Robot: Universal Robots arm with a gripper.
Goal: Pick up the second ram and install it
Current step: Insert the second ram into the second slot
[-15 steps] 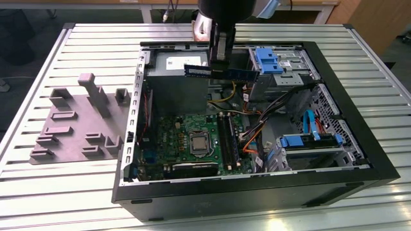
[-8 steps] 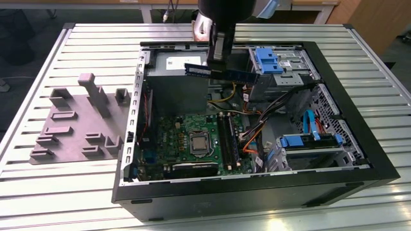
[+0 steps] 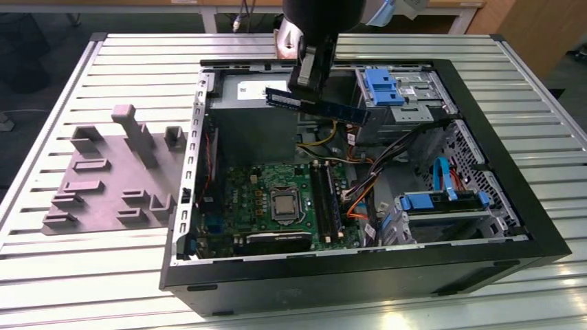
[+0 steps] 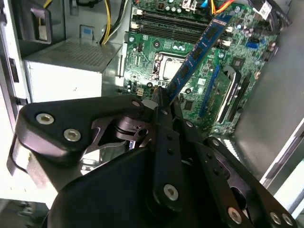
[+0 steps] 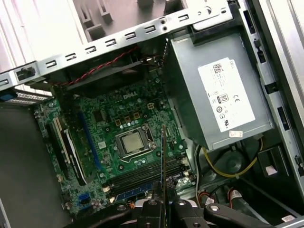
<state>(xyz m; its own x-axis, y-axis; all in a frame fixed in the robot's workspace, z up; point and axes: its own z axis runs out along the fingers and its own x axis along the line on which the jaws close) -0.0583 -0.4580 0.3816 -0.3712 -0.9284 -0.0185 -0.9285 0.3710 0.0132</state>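
Up above the open case [image 3: 367, 275], the pincer [image 3: 308, 89] is clamped on the ram [image 3: 344, 110]. The ram is a long, thin, blue-green stick with dark chips. It hangs in the air and touches nothing but the pincer. In the exterior view it is over the far part of the case, between the power box [image 3: 249, 113] and a blue holder [image 3: 381, 86]. The pincer grips it closer to the end on the exterior view's left. The stick tilts a little, with that end higher.

In the second wrist view the pincer [image 4: 164, 97] holds the ram [image 4: 202, 47], and the stick points out over the green board [image 4: 142, 57]. The square chip [image 4: 166, 69] and the long black slots [image 4: 171, 26] are below it, well apart from it. The power box [image 4: 66, 66] is beside the board.

In the first wrist view the ram [image 5: 163, 152] shows as a thin line coming up from the pincer [image 5: 164, 197]. Under it are the slots [image 5: 142, 176], the chip [image 5: 132, 141] and the board [image 5: 109, 118], with the power box [image 5: 218, 90] next to them.

The case sits on the ribbed surface [image 3: 92, 289]. A gray block [image 3: 110, 172] lies near the surface's edge on the exterior view's left, just beside the case.
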